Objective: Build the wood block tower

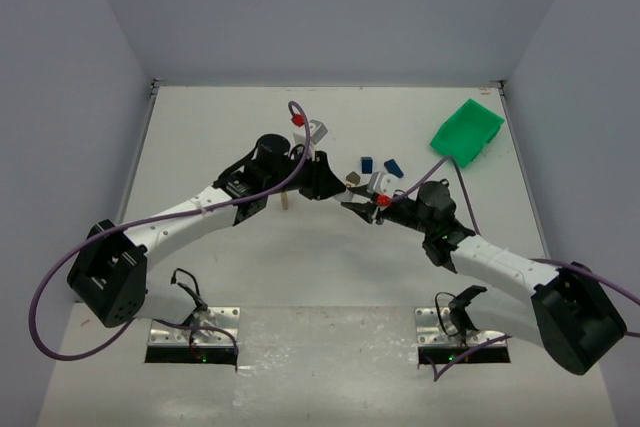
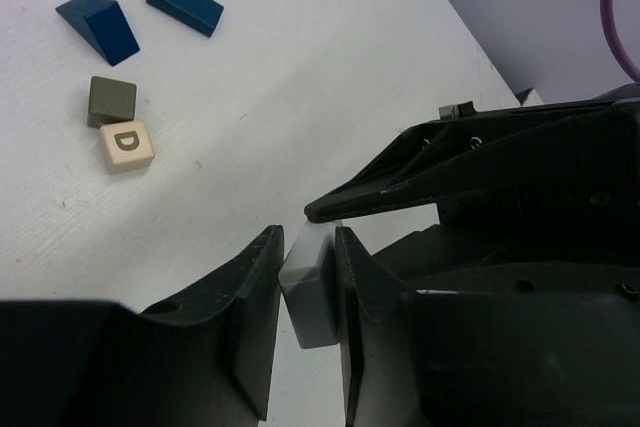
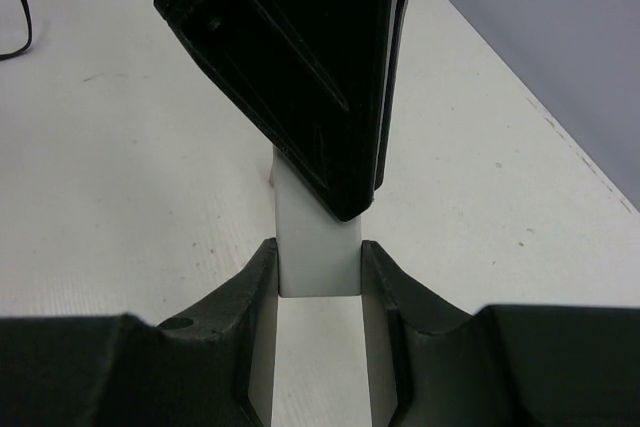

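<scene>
Top view: surface [image 1: 200, 147] pale, walled on three sides. Both arms reach in to mid-frame. The left hand [image 1: 333, 187] and right hand [image 1: 355, 203] meet tip to tip there; what lies between them is too small to tell from here.
Just above and right of the hands are loose wood blocks [image 1: 367, 163]: a dark blue one, a blue wedge [image 1: 393, 168] to its right, and a grey-olive cube [image 1: 353, 178] nearest the hands. They lie singly, none on top of another.
Green bin [image 1: 467, 132] in the upper right, tilted, well apart from the blocks. Its inside shows plain green; contents cannot be made out.

Left wrist view: left hand [image 2: 305, 237] clamped on a pale block [image 2: 312, 292], one finger pressed to each side. Right hand's fingers [image 2: 420, 182] come in from the right, the upper tip touching the block's top edge.
Upper left of the frame, flat on the surface: blue wedge [image 2: 98, 27], blue bar [image 2: 185, 2], grey-olive cube [image 2: 111, 100], and a tan cube marked D [image 2: 126, 145] just below the grey one, edges near touching.

Right wrist view: right hand [image 3: 318, 247] closed on the same pale block [image 3: 315, 262], which fills the gap and touches both fingers. Left hand's fingers [image 3: 300, 77] come down from the top of the frame, covering the block's upper part.
</scene>
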`<action>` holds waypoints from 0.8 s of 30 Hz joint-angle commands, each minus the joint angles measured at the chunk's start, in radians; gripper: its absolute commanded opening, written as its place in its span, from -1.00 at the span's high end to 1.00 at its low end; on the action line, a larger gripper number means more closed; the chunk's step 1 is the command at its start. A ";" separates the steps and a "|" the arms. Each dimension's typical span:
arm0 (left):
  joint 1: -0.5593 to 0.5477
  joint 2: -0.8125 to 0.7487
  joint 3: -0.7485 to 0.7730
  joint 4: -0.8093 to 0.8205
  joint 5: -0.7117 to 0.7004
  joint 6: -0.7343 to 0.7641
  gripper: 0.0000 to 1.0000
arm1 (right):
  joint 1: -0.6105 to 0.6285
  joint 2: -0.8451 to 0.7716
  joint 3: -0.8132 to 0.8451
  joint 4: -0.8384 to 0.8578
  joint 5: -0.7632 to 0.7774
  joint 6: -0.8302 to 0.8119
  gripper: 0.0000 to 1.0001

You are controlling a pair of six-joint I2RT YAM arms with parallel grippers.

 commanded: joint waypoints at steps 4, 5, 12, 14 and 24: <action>-0.005 -0.045 -0.010 0.026 0.036 -0.007 0.97 | -0.007 0.018 0.037 0.054 0.133 0.008 0.92; -0.005 -0.047 -0.010 0.026 0.033 -0.008 0.98 | -0.007 0.021 0.039 0.054 0.137 0.011 0.91; -0.005 -0.092 -0.017 -0.027 -0.187 -0.063 1.00 | -0.005 0.041 0.096 -0.032 0.218 0.090 -0.08; -0.005 -0.096 -0.013 -0.046 -0.254 -0.082 1.00 | -0.005 0.039 0.112 -0.078 0.213 0.110 -0.75; -0.022 0.020 0.086 -0.358 -0.593 -0.172 1.00 | -0.006 -0.053 0.084 -0.246 0.359 0.236 -0.97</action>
